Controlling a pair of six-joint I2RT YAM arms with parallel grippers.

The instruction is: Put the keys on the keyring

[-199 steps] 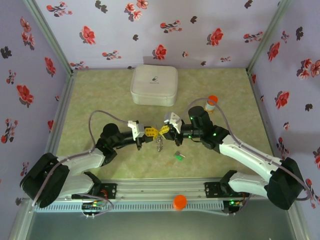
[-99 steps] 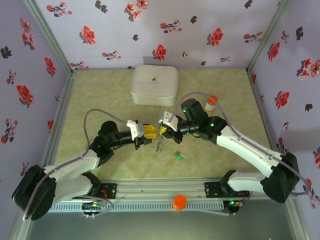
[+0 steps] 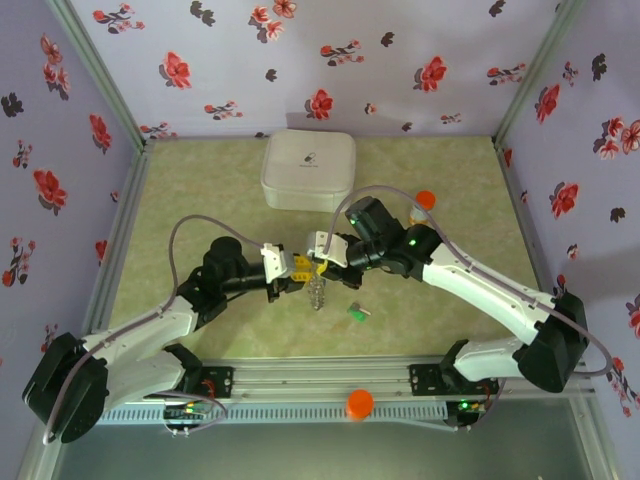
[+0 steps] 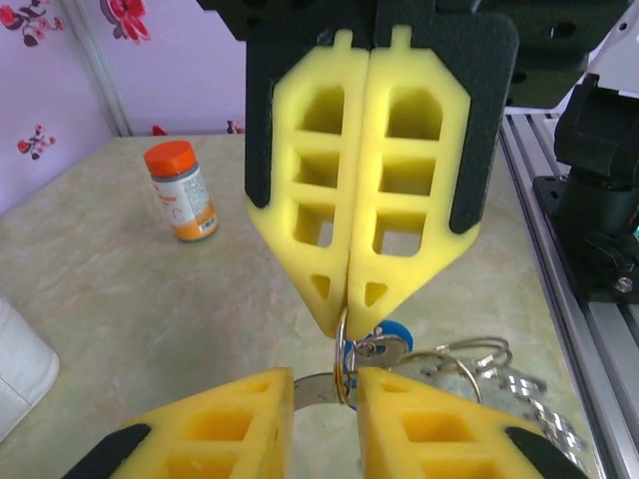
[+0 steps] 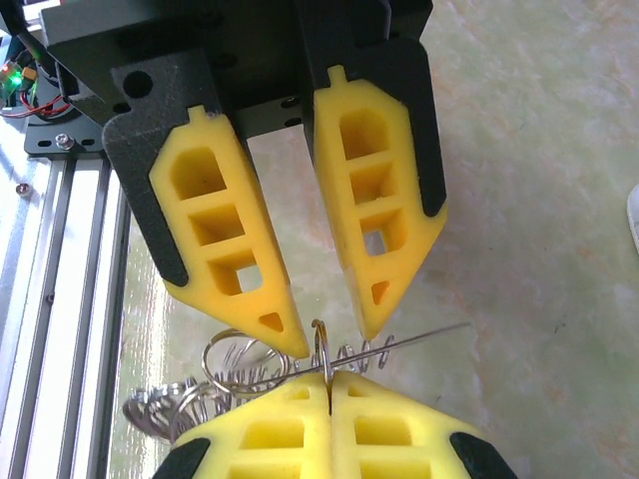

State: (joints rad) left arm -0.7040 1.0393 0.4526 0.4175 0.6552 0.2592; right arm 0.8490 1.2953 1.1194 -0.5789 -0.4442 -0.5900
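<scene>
The left gripper (image 3: 299,268) is held well up over the middle of the table (image 3: 200,190). Its yellow fingers (image 5: 228,249) are parted and straddle the thin keyring (image 5: 321,349) without clamping it. The ring stands on edge between those tips, and the right gripper (image 3: 321,264), facing from the other side, is clenched on it. The blue-headed key (image 4: 387,333) sits just by the pinch, with a bunch of silver rings (image 4: 479,361) trailing beside it. The green-headed key (image 3: 357,312) lies apart to the right, nearer the front rail (image 3: 300,378). The mottled green-beige surface is open to the left. A white case (image 3: 308,170) sits well back, and an orange-capped bottle (image 3: 424,200) stands behind the right arm. The walls (image 3: 300,60) are lilac with a flower pattern.
</scene>
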